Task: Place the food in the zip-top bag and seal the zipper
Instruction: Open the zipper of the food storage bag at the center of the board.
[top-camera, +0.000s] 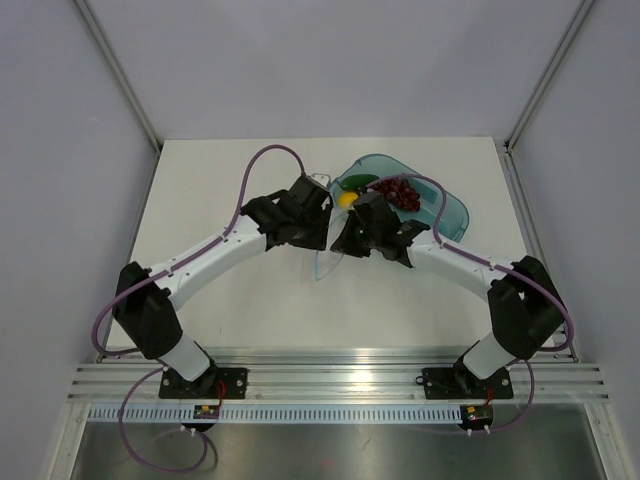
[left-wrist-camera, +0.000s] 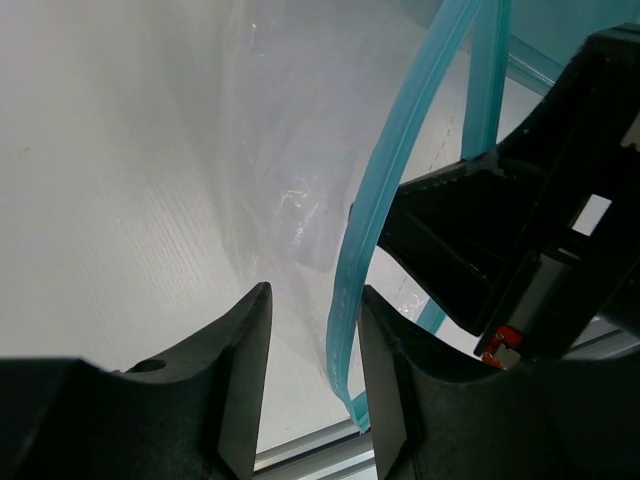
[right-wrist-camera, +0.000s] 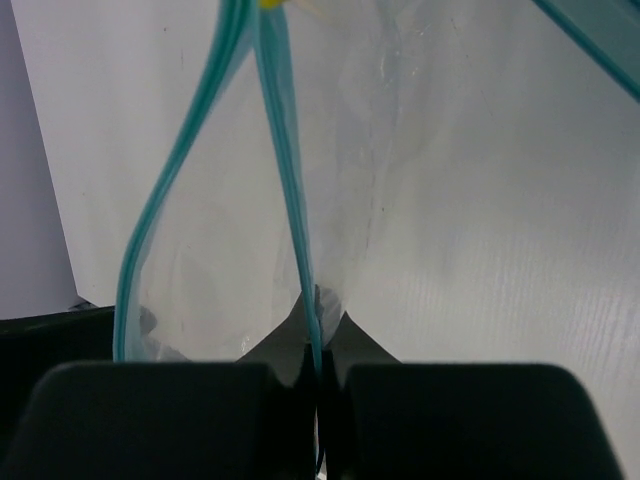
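Note:
The clear zip-top bag (top-camera: 326, 262) hangs upright between my two grippers at mid-table. My right gripper (right-wrist-camera: 318, 320) is shut on one side of the light blue zipper (right-wrist-camera: 287, 160); the other side bows away, so the mouth gapes. My left gripper (left-wrist-camera: 315, 295) stands open, with the zipper (left-wrist-camera: 385, 180) running between its fingers close to the right finger (left-wrist-camera: 385, 380), not pinched. The yellow lemon (top-camera: 346, 199), dark red grapes (top-camera: 400, 192) and green cucumber (top-camera: 355, 182) lie in the teal tray (top-camera: 452, 210) just behind the grippers.
The teal tray sits at the back right of the white table (top-camera: 230, 290). The right gripper's black body (left-wrist-camera: 500, 250) fills the right side of the left wrist view. An aluminium rail (top-camera: 340, 372) runs along the near edge.

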